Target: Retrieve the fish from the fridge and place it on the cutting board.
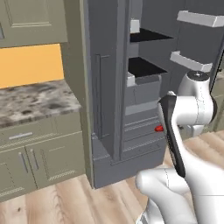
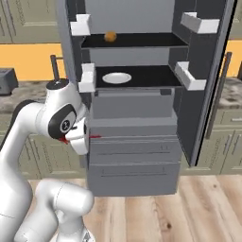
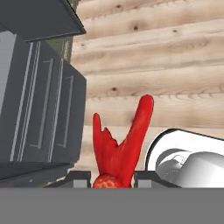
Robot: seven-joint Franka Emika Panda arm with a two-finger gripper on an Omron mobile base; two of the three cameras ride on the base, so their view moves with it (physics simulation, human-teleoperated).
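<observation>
Red fish (image 3: pixel 120 148), beside open fridge (image 2: pixel 142 118)

1. Left base view: set behind the arm, high and near, facing forward at the fridge (image 1: pixel 131 87) from its left, along the open front; stone counter (image 1: pixel 35 103) at the left edge.
2. Right base view: faces the fridge interior (image 2: pixel 137 75) nearly head-on, from slightly farther back.
3. Hand view: aimed down at the wooden floor (image 3: pixel 153 57), very close, fridge drawers (image 3: pixel 39 109) along the left.
4. Shared by both base views: shelves, door bins, lower drawers, arm.
</observation>
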